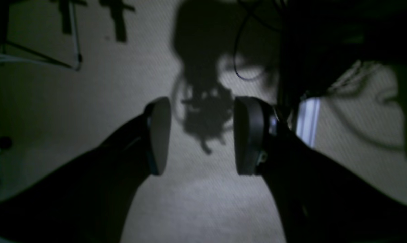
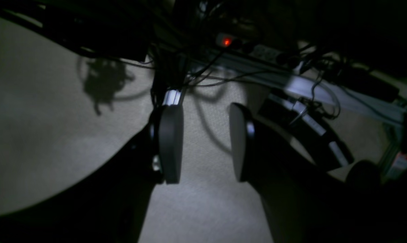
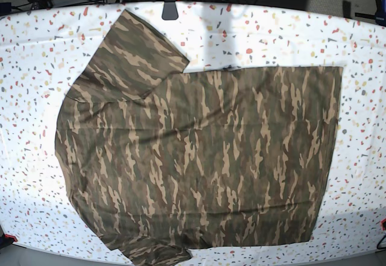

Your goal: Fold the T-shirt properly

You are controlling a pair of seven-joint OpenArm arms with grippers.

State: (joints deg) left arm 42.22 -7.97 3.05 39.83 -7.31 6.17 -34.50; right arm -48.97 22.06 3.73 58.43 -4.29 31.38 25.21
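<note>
The T-shirt [image 3: 199, 157], in brown, tan and olive camouflage, lies spread flat across the speckled table [image 3: 271, 34] in the base view, one sleeve pointing to the far edge and its straight hem at the right. No arm shows in that view. In the left wrist view my left gripper [image 1: 202, 135] hangs open over pale carpet with nothing between its dark pads. My right gripper [image 2: 206, 148] also stands open over the carpet, empty. Neither wrist view shows the shirt.
Below the right gripper run an aluminium frame rail [image 2: 291, 82], tangled cables and a power strip with a red light [image 2: 227, 42]. The left wrist view shows a cable loop [image 1: 238, 64] and stand legs [image 1: 76, 50] on the floor.
</note>
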